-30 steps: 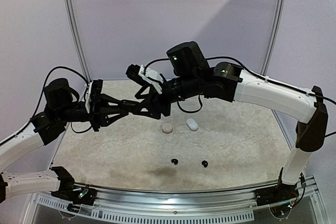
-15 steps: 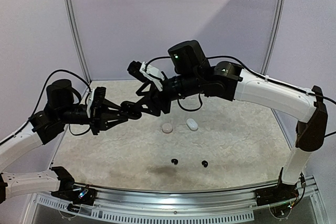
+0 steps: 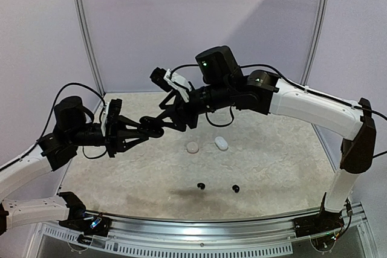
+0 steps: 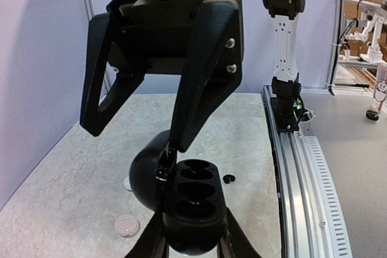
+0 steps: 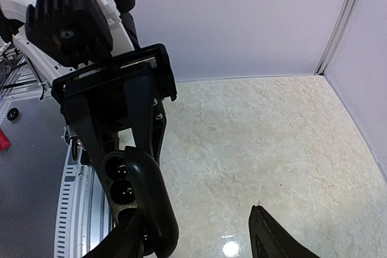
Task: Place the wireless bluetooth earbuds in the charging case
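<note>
Both arms meet in mid-air above the tabletop [image 3: 272, 161], nose to nose, with a black charging case [image 4: 193, 212] between them. The left fingers [image 5: 142, 113] are pinching the case's base from both sides; in the left wrist view the base sits right between them at the bottom of the frame, wells facing up. The lid [image 4: 148, 170] is flipped open and hangs off to one side like a dark dome. The wells are just dark holes, so I honestly can't tell if anything sits in them.

The right fingers [image 4: 205, 70] are spread wide and not gripping anything. From the left wrist camera, one of them comes down so its tip touches the case right where the lid meets the base, and the other hangs out in free air on the far side of the lid. The right wrist view shows the same thing: the lid is right beside one finger, and the other is well apart from it.

Two black earbuds [image 3: 201, 185] lie on the tabletop, near the front edge and a bit apart from each other, well below the held case. Further back sit two small white rounded pieces [image 3: 192, 147], close together, one rounder and one more oval. They're too small for me to say exactly what they are.
</note>
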